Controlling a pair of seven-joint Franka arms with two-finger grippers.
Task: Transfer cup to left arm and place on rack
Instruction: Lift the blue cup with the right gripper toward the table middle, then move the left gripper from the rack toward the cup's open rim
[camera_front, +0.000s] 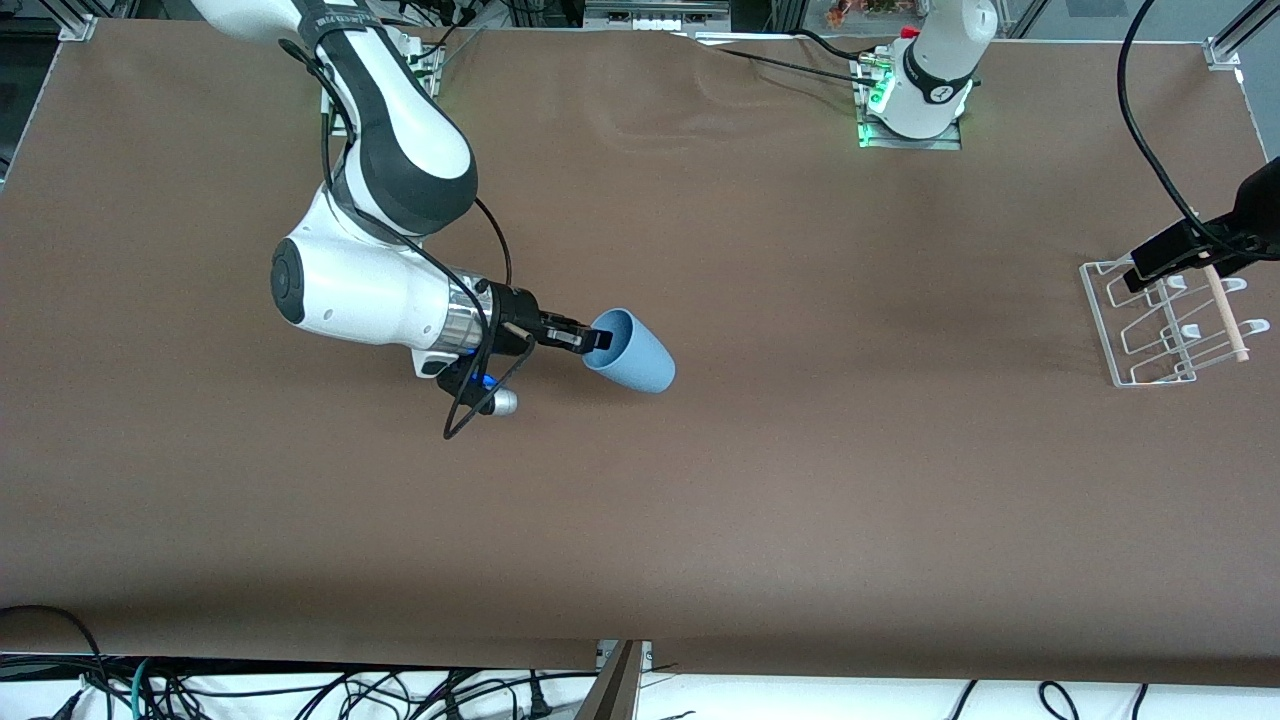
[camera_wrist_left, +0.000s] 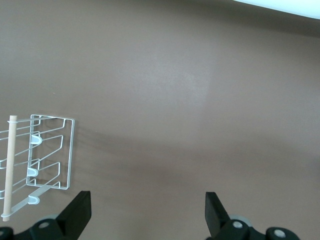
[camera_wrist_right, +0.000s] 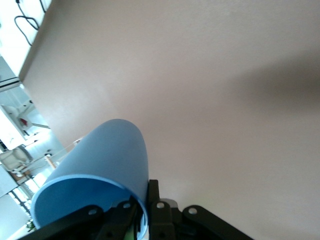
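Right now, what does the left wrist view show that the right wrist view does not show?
Only the left wrist view shows the rack with its wooden dowel, and the open left gripper over the table beside it. Only the right wrist view shows the cup, its rim pinched by the right gripper. Both show the brown table.

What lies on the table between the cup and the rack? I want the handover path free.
Nothing: the front view shows only bare brown table between the cup, held by the right gripper, and the rack.
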